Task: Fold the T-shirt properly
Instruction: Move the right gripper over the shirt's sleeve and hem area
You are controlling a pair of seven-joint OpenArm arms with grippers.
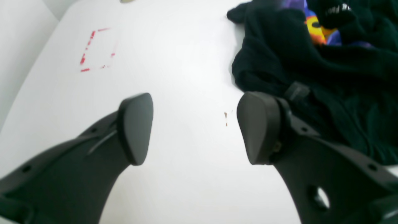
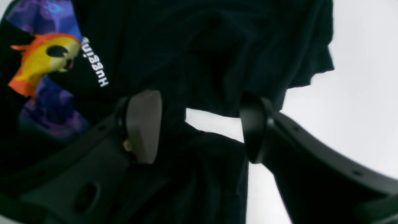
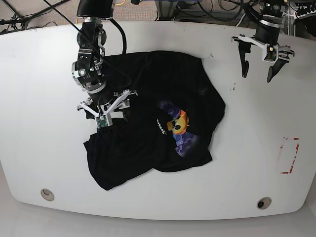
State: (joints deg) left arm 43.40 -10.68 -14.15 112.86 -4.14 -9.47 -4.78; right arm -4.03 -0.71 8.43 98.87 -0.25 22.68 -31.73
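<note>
On the left of the base view, the right gripper point(image 3: 105, 109) reaches down over the T-shirt point(image 3: 148, 143), at the garment's near-left part. In the right wrist view its fingers point(image 2: 144, 124) stand apart with dark folds of cloth bunched between and around them; a sliver of white table point(image 3: 39, 123) shows through the gap. The pads do not pinch any cloth.

The T-shirt lies crumpled and unfolded in the middle of the table, spread from the left-centre toward the right. Its print faces up: a yellow-orange cartoon face point(image 3: 178, 122) over a purple-blue patch point(image 3: 185, 143), with white lettering point(image 3: 160, 126) just to the left of them.

Further right, a small brown mark point(image 3: 234, 89) sits on the bare table beside the shirt's edge. At the upper right, the left gripper point(image 3: 260, 63) hangs above the bare table with its jaws wide apart and nothing between them, clear of the cloth. Near the table's right edge is a broken red rectangle outline point(image 3: 289, 155).
</note>
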